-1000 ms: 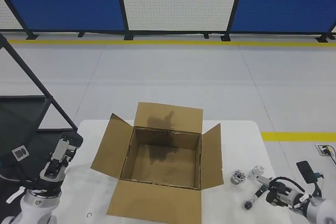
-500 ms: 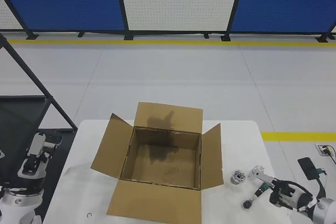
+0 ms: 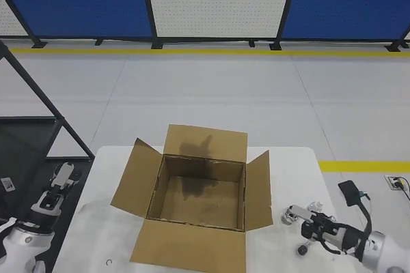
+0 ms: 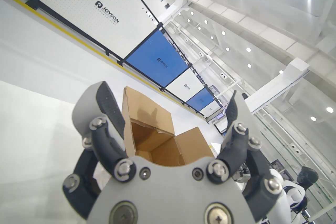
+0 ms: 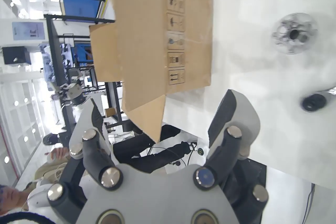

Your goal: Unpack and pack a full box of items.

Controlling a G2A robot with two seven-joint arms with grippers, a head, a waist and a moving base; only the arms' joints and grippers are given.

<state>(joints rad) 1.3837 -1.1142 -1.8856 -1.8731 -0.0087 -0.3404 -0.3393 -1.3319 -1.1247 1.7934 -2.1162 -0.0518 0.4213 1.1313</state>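
While both pincers hang spread and empty, the box (image 3: 198, 199) sits open mid-frame.
At the left edge, the left gripper (image 4: 168, 101); lower right, the right gripper (image 5: 160, 107) beside a round part (image 3: 289, 217) and a black knob (image 3: 302, 250). A low approach could knock them away or snag the flap (image 3: 260, 191).

The box (image 3: 198, 198) sits mid-table (image 3: 290, 160), flaps spread outward. My left gripper (image 3: 63, 173) hangs left of the box, out past the table's edge. My right gripper (image 3: 299, 217) is right of the box, near its right flap. A round metal part (image 5: 294, 33) and a small dark part (image 5: 313, 102) lie on the table, also right of the box.
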